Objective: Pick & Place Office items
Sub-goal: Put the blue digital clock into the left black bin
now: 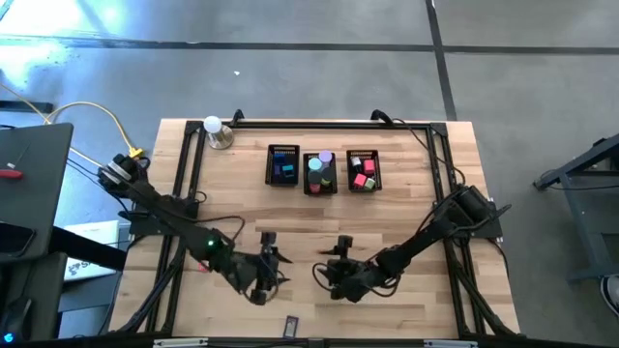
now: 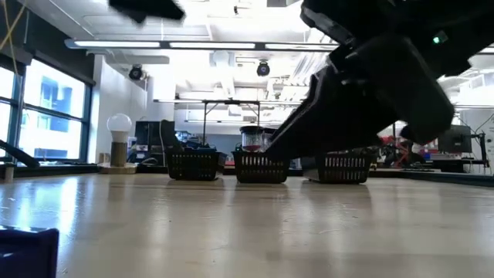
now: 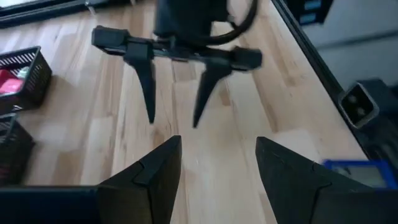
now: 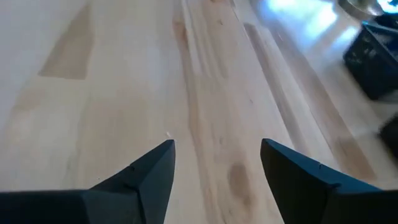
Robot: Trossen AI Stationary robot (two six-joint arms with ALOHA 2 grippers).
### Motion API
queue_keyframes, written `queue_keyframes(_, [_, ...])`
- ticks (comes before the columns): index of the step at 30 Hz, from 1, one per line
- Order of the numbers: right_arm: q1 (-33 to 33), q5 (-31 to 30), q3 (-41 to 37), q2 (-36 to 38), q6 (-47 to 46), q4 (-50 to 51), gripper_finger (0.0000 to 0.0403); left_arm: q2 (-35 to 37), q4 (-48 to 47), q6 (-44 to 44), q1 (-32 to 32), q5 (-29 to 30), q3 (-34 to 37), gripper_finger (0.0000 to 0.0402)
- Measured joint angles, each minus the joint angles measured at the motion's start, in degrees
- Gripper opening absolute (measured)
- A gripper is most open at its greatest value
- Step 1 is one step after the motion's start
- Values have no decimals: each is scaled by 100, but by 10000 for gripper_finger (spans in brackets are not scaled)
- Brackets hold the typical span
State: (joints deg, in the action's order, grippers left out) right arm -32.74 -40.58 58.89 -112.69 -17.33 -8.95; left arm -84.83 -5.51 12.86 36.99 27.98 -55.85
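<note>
Ahead of both jaws: bare surface (image 1: 406, 213). Left gripper (image 3: 217, 177) and right gripper (image 4: 217, 168) part open, empty, low near front edge. Most items far beyond, in three bins (image 1: 282, 166). Sorting looks unfinished.

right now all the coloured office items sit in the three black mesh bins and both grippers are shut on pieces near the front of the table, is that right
Not quite. The high view shows most items in the three mesh bins but a pink one on the table by the left arm, and neither gripper holds anything. In the left wrist view the left gripper has its fingers open over bare wood; the right wrist view shows the right gripper the same. Both are near the table's front.
</note>
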Motion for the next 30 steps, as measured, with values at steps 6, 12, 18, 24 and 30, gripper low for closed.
queue_keyframes(6, [-14, 298, 5, 22, -344, 499, 226, -101, -851, 493, 234, 151, -1030, 199])
queue_keyframes(12, [-10, 702, 9, 37, -346, 564, 226, -68, -805, 1272, 277, 211, -1100, 239])
queue_keyframes(18, [-15, 1229, 9, 40, -345, 632, 226, -152, -759, 1999, 307, 77, -1093, 316])
queue_keyframes(24, [-15, 1560, 17, 50, -352, 964, 226, -232, -589, 2551, 237, -4, -1098, 384])
queue_keyframes(30, [-10, 1650, 31, 64, -350, 1240, 226, -221, -692, 2629, 187, -365, -1142, 393])
